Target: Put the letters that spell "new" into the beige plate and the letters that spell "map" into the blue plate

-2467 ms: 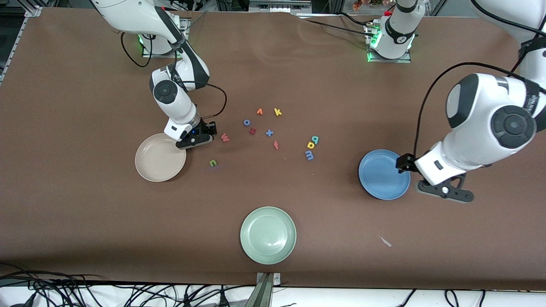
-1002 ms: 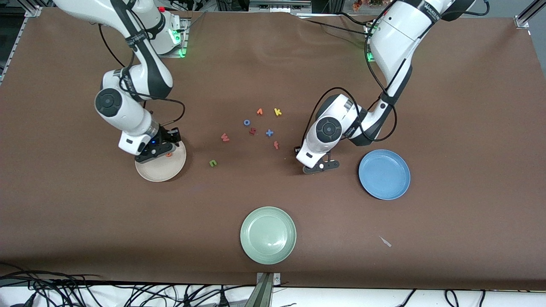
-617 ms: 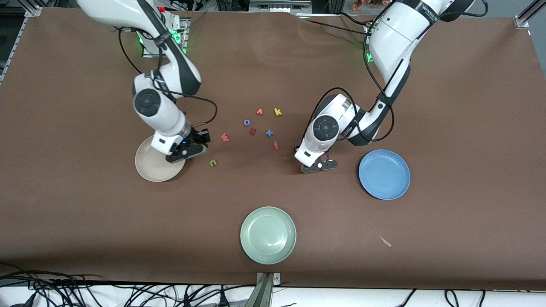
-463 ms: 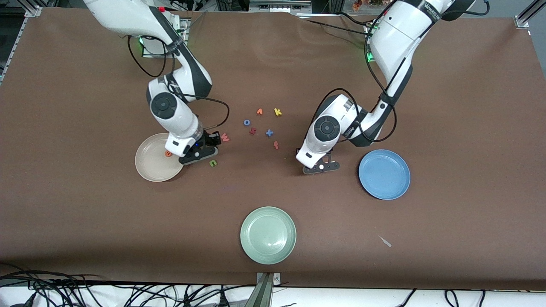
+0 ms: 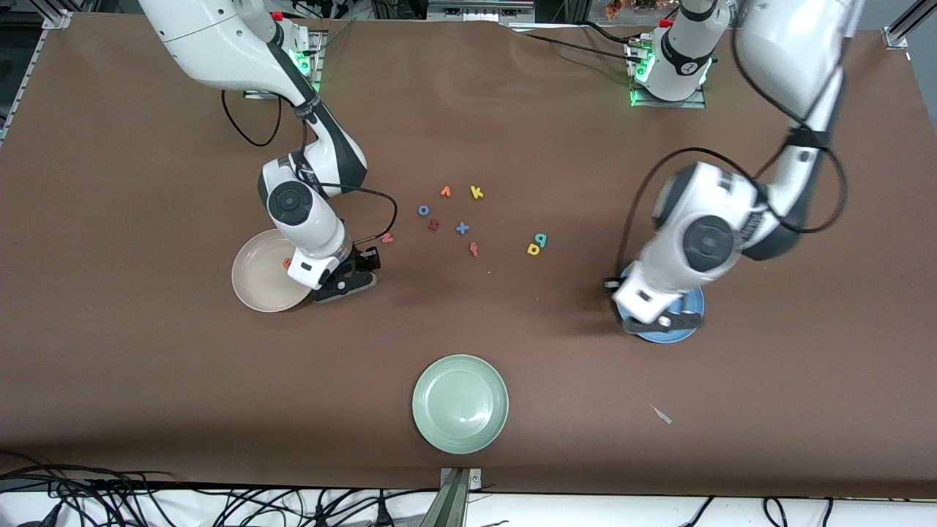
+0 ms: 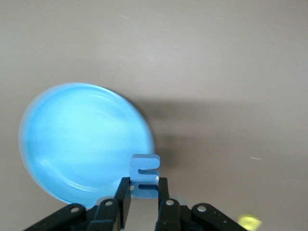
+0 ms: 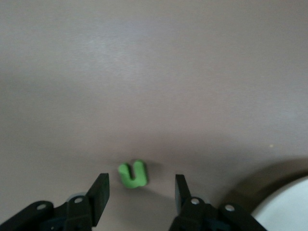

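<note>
My left gripper (image 5: 670, 320) hangs over the blue plate (image 5: 670, 337), shut on the blue m (image 6: 145, 174). In the left wrist view the m stands between the fingers above the blue plate's (image 6: 82, 149) rim. The yellow a (image 5: 534, 249) and teal p (image 5: 540, 238) lie together on the table, toward the middle from that plate. My right gripper (image 5: 350, 284) is open, low over the green n (image 7: 132, 174), beside the beige plate (image 5: 256, 289). The orange e (image 5: 287, 262) lies in that plate. The pinkish-red w (image 5: 386, 237) lies on the table a little farther from the camera than the right gripper.
Loose letters lie mid-table: blue o (image 5: 423, 210), orange v (image 5: 445, 192), yellow k (image 5: 476, 192), a blue x (image 5: 462, 228), red f (image 5: 473, 249) and another red letter (image 5: 433, 225). A pale green plate (image 5: 460, 403) sits near the front edge.
My left gripper shut on the blue m beside the a and p and carried it over the blue plate. My right gripper left the orange e in the beige plate and moved over the green n.
</note>
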Robot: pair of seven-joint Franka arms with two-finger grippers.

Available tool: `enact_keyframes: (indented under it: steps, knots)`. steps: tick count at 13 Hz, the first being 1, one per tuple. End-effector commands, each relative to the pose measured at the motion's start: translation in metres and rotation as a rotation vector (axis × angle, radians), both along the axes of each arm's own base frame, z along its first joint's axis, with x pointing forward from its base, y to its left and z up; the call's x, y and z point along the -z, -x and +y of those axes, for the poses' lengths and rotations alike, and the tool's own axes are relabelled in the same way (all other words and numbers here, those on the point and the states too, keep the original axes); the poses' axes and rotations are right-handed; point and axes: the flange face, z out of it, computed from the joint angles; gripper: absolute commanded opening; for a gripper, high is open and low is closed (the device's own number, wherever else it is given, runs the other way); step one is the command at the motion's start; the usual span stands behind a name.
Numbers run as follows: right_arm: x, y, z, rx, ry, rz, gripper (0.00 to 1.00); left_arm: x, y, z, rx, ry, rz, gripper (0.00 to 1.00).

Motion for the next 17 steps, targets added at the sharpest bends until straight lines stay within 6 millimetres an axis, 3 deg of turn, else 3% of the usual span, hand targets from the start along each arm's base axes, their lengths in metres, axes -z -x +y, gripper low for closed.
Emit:
enact_keyframes:
  steps: [1,3,4,5,6,10,12,15,17]
  knots:
    - [0.012,-0.003,0.003,0.006,-0.004,-0.024,0.64,0.035,0.0,0.051,0.081,0.002,0.062,0.1]
    - [0.015,0.0,0.001,0.009,-0.001,-0.016,0.64,0.076,0.009,0.052,0.075,0.002,0.127,0.11]
    - [0.016,0.001,0.002,0.025,-0.007,-0.013,0.64,0.088,0.011,0.052,0.051,-0.001,0.145,0.18]
    - [0.019,0.002,0.004,0.06,-0.01,-0.011,0.64,0.104,0.014,0.05,0.022,-0.007,0.169,0.43]
    - [0.022,0.003,0.008,0.074,-0.014,-0.019,0.64,0.115,0.015,0.049,-0.003,-0.01,0.179,0.99]
    - [0.029,0.01,0.018,0.055,-0.011,-0.014,0.63,0.096,0.008,0.061,-0.038,-0.009,0.157,1.0]
    - [0.037,0.017,0.02,0.047,-0.017,-0.021,0.6,0.073,0.002,0.06,-0.033,-0.003,0.12,1.0]
    - [0.028,0.013,0.015,0.015,-0.01,-0.035,0.29,0.042,-0.006,0.061,-0.034,0.005,0.066,1.0]
    - [0.011,0.002,-0.001,-0.012,0.017,-0.036,0.19,0.032,-0.011,0.061,-0.036,0.008,0.047,1.0]
